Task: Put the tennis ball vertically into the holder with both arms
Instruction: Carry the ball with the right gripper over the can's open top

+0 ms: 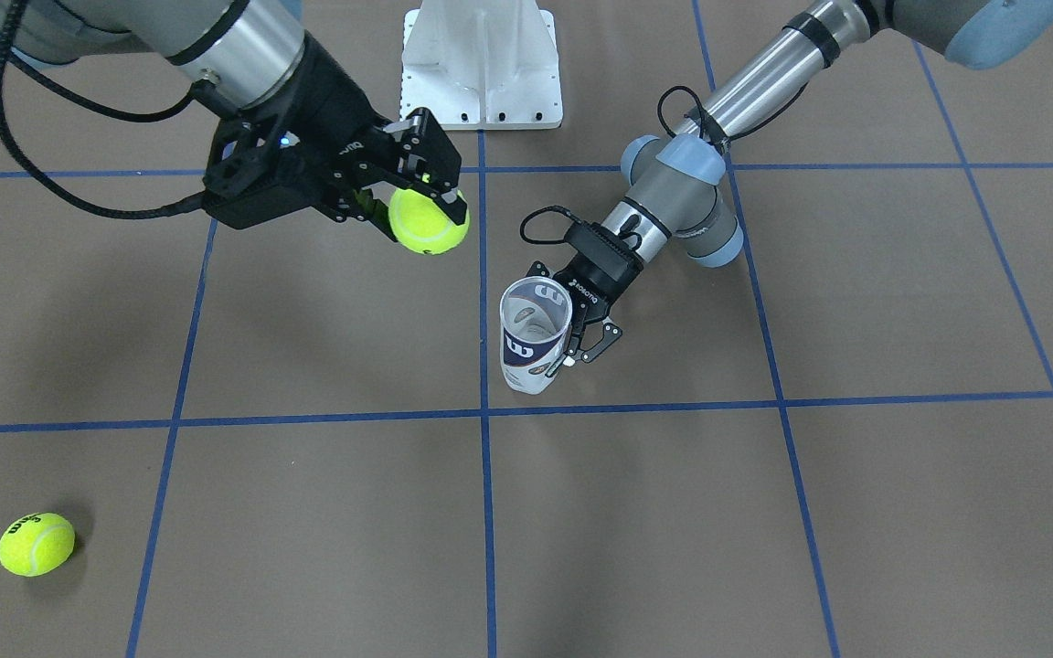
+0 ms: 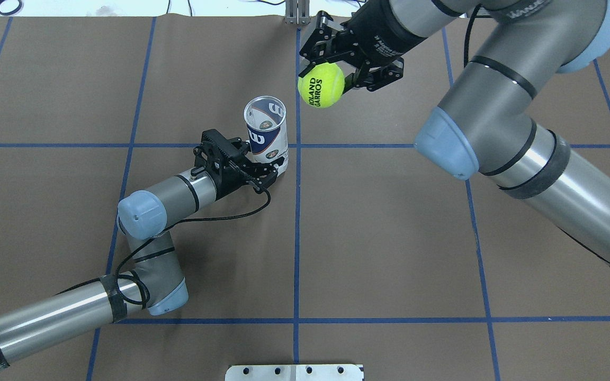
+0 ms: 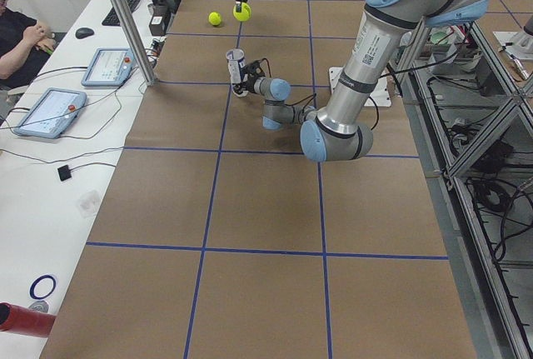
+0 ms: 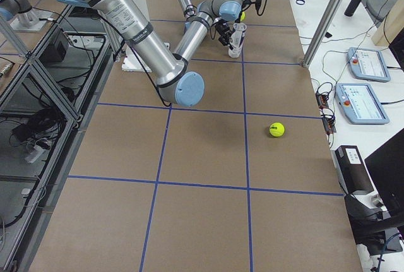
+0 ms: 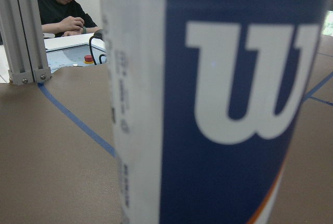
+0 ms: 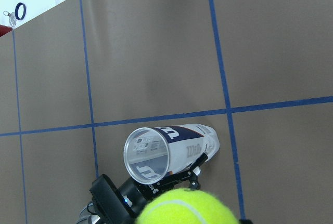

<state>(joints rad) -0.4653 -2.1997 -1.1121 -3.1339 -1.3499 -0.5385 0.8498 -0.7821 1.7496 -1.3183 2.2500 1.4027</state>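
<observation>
Holder [image 2: 266,132]: upright on the table, mouth open upward. White W on navy label; the small print down the white strip is unreadable. Left gripper [image 2: 272,172] clamps it low near the base, likely to steady it for the drop. Tennis ball [image 2: 321,84], printed ROLAND GARROS, is pinched in the right gripper [image 1: 426,203], raised beside the holder's mouth, not yet over it. Second ball [image 1: 36,544] lies well apart from the holder.

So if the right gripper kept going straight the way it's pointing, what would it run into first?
Most likely the tennis-ball can, near its open rim: the right gripper, shut on a tennis ball, tilts down towards it. Depth is unclear, so it could instead reach the left gripper holding it.
</observation>
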